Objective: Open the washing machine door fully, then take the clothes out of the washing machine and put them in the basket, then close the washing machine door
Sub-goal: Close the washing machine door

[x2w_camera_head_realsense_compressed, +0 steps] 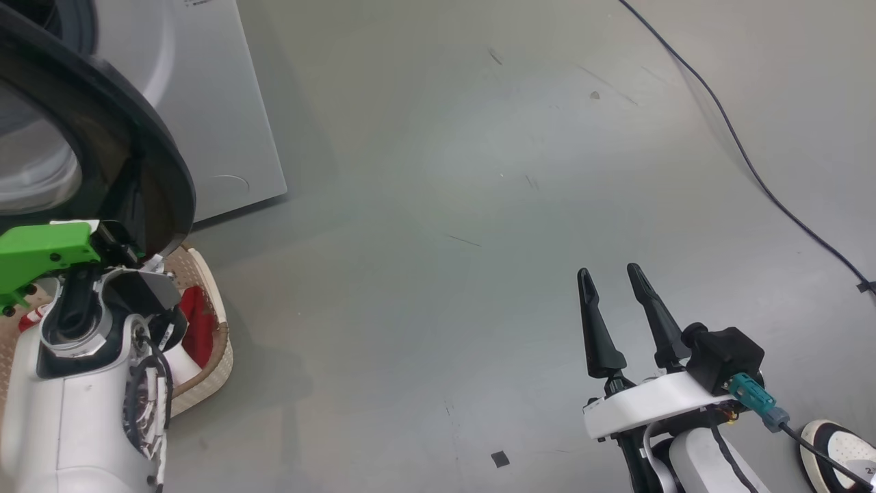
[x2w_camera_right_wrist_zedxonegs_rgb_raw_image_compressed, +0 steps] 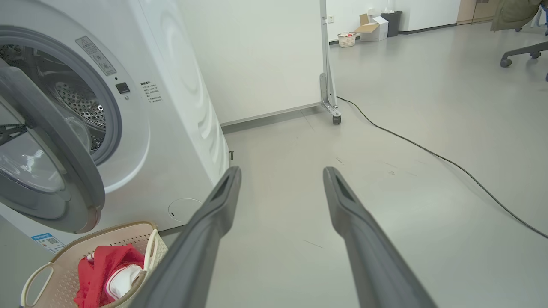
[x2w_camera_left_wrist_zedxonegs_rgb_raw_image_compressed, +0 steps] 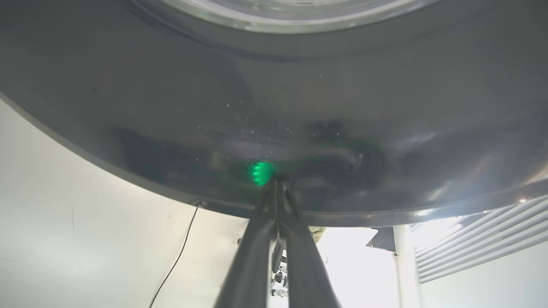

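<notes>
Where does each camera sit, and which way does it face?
Head view: on the head, looking down at the floor; left forearm and open right gripper show.
Left wrist view: on that wrist, facing the washing machine door; shut left gripper touches it.
Right wrist view: on that wrist, facing the washing machine; own fingers show.
Head and right wrist share the basket.

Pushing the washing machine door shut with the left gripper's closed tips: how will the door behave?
The washing machine door is glossy and curved where the left gripper meets it, so the shut tips may skid. With its thick frame and bulging glass it looks stiff and fairly heavy; it should swing as one piece, probably with momentum.
</notes>
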